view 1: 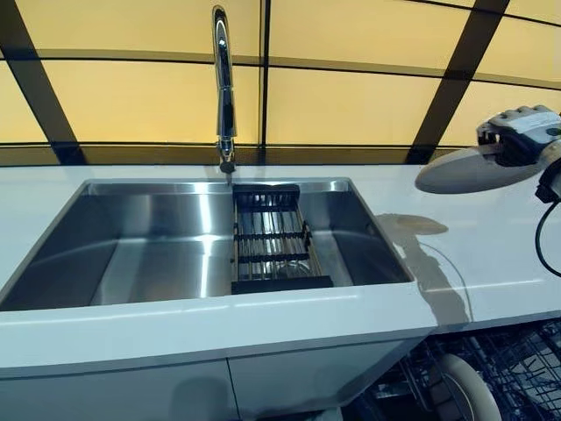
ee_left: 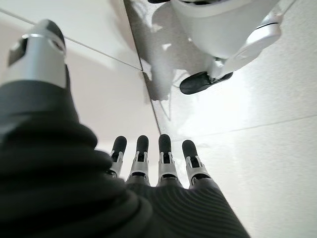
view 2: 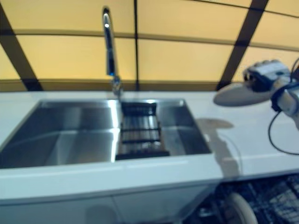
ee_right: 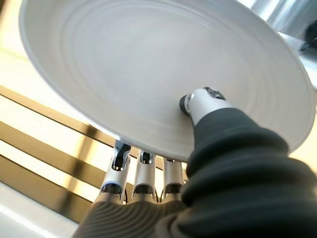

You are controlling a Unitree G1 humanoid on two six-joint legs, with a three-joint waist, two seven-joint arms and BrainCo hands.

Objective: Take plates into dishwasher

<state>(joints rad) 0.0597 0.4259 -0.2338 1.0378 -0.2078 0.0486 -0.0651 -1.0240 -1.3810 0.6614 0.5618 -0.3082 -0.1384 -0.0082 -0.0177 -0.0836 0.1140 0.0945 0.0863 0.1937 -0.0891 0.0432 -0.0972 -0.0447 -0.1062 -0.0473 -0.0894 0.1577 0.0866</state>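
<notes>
Plate (ee_right: 148, 74): plain white, round, faint concentric rings on its face. Held tilted in the air over the counter (view 1: 491, 254), right of the sink (view 1: 158, 254), casting a shadow on the counter below.

Right hand (view 1: 519, 132): raised at the right edge of the head views, gripping the plate's near rim; thumb pressed on the underside, fingers (ee_right: 143, 173) over the rim.

Left hand (ee_left: 148, 168): fingers straight, nothing held, pointing down at a pale floor.

Second white plate (view 1: 460, 386) stands on edge in the dishwasher rack (view 1: 517, 368), lower right.
</notes>
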